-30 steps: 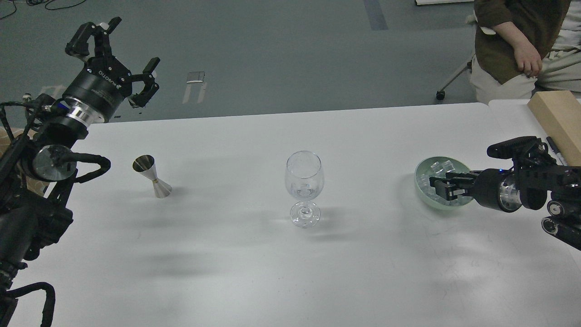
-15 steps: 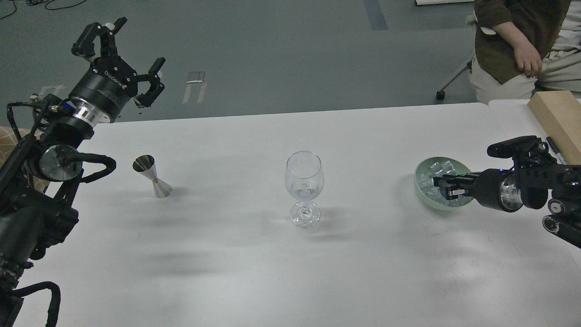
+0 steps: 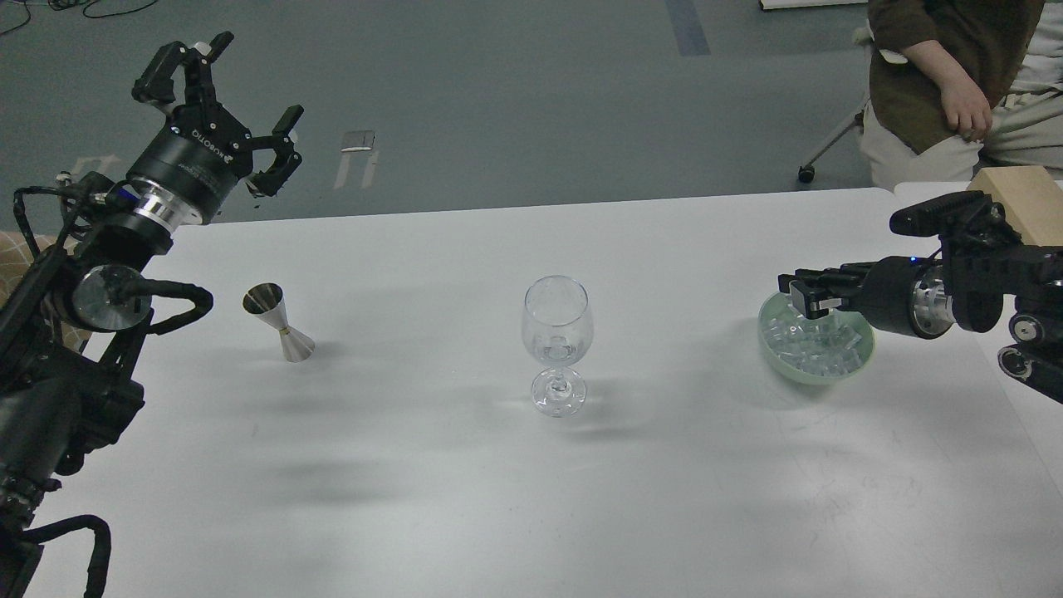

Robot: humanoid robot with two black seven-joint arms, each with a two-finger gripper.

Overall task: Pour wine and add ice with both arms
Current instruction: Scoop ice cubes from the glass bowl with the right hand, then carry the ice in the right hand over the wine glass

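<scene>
- Now logged, largest first: table, white, bearing all task items; no wine bottle anywhere in view.
- Left arm: raised over the table's far left corner, barely shifted against a second ago. Left gripper spread wide, holding nothing, well apart from every item.
- Right arm: lifted since half a second ago. Right gripper then down among the cubes, now risen to just above the bowl's far rim, pointing left toward the glass.
- Right fingers drawn close together; a pale glint between the tips, possibly one cube pinched, but too small to confirm. Grip state: cannot tell.
- Bowl: pale green, at right, unmoved, now uncovered.
- Ice: heap of clear cubes lying in the bowl, just below the right gripper.
- Glass: stemmed, upright at centre, well apart from the bowl. Something clear low in the cup, ice or mere reflection, not to be told.
- Jigger: steel, upright at left, near the left arm, untouched.
- Judged stage: ice pick-up just finished or just missed; likely next, carriage leftward to the glass. Pouring apparently not begun.
- Risk noted: slippery cube, small grip, long open crossing; drop on the table possible.
</scene>
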